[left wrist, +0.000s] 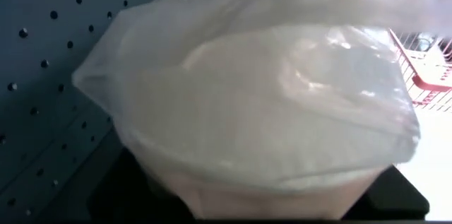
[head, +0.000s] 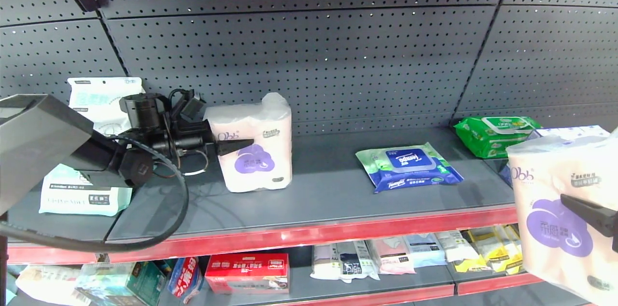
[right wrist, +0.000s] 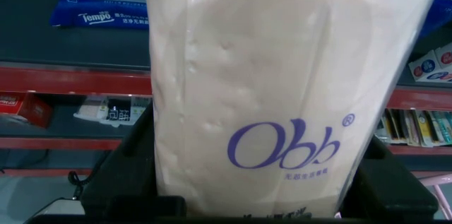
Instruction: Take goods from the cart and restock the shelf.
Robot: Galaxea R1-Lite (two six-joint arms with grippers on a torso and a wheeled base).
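Note:
Two white packs of toilet paper with purple print are in play. One pack (head: 256, 144) stands upright on the grey shelf (head: 338, 195), left of centre. My left gripper (head: 246, 139) is shut on it, with one dark finger (head: 234, 146) across its front. In the left wrist view that pack's plastic top (left wrist: 261, 104) sits close against the gripper (left wrist: 261, 206). The second pack (head: 560, 214) hangs in front of the shelf at the lower right, off its red front edge. My right gripper (head: 591, 216) is shut on this pack (right wrist: 282, 97), a dark finger (right wrist: 120, 174) on each side.
A blue wet-wipes pack (head: 408, 167) lies flat mid-shelf and a green one (head: 497, 134) at the back right. Two white packs (head: 104, 98) (head: 84, 195) sit behind and under my left arm. The lower shelf (head: 338, 260) holds several goods. A red basket (left wrist: 431, 68) is beyond the left pack.

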